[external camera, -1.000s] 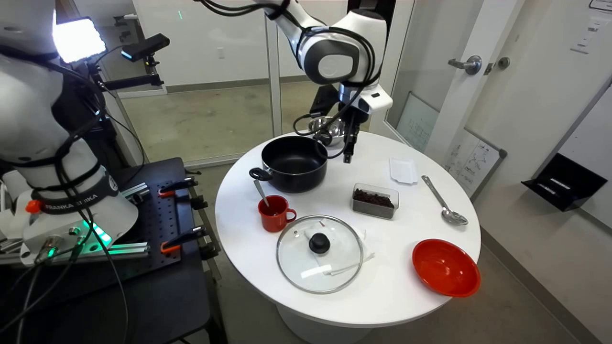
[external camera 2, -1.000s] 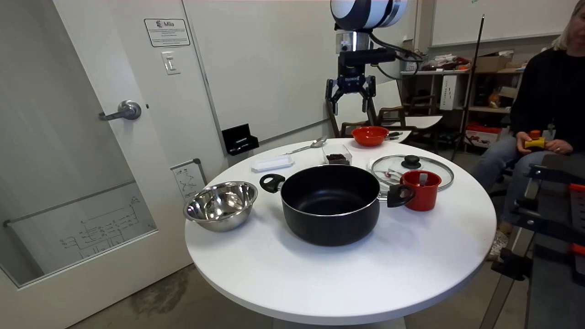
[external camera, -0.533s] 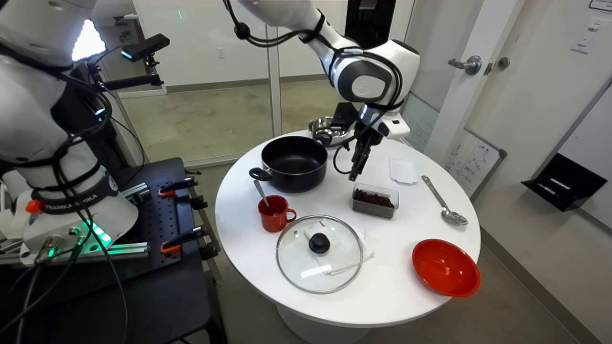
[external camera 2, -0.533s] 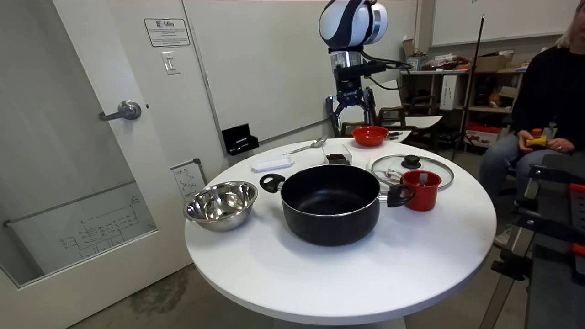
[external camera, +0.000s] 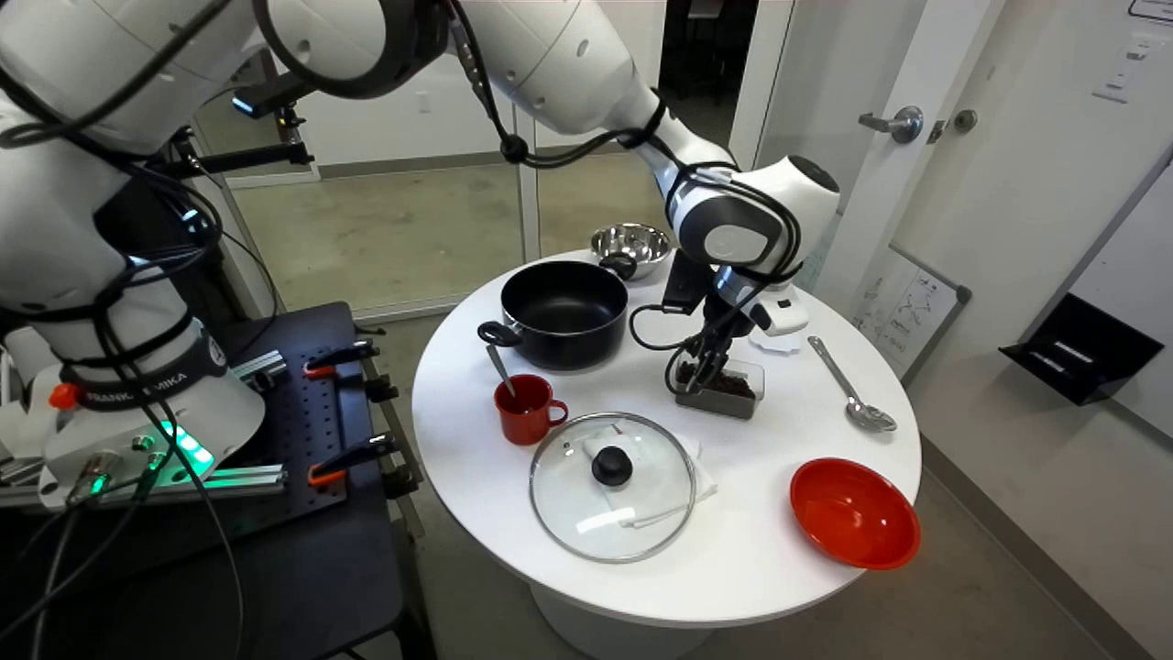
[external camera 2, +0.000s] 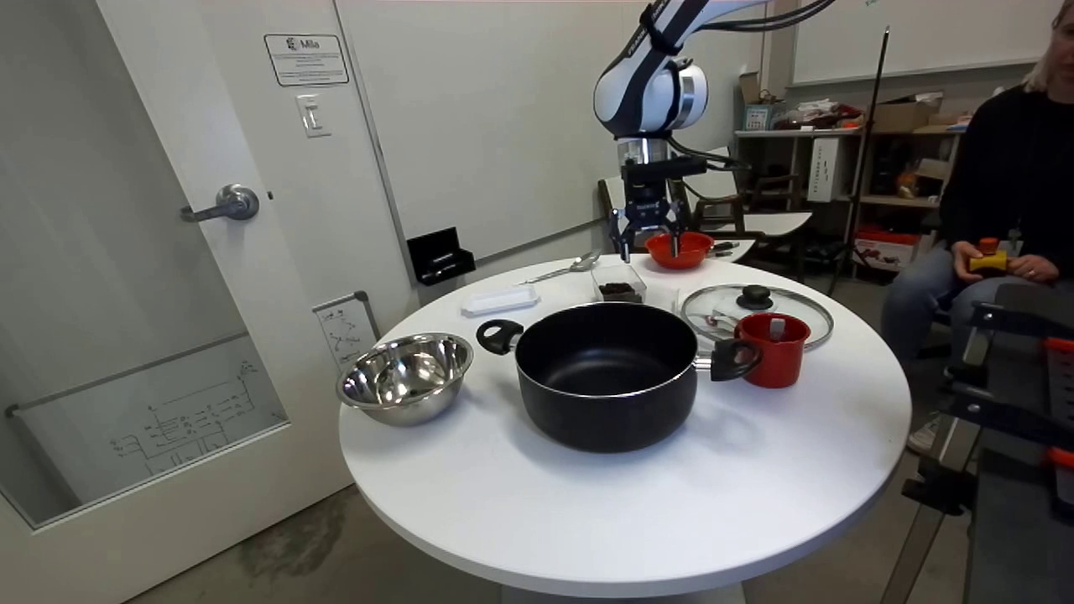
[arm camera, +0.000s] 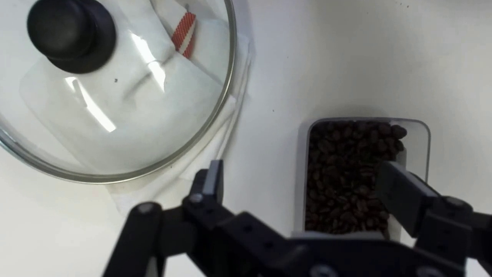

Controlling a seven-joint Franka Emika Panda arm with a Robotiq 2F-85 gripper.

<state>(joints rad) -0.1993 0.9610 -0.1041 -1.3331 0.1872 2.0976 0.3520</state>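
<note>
In the wrist view we see parted, empty jaws by the box point(arm camera: 417, 148) (right of the lid point(arm camera: 127, 115)); its beans point(arm camera: 342, 173) sit inside, nothing gripped yet.

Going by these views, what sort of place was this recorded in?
Probably a robotics lab or research office, rather than a kitchen. It shows in the white jointed robot arm standing on a black flat-topped bench, the small grey-framed whiteboard with handwritten diagrams, and the white wall sign reading "Mila".

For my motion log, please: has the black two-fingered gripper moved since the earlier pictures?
Yes. In an exterior view, the gripper has come down toward the clear rectangular plastic container.
</note>
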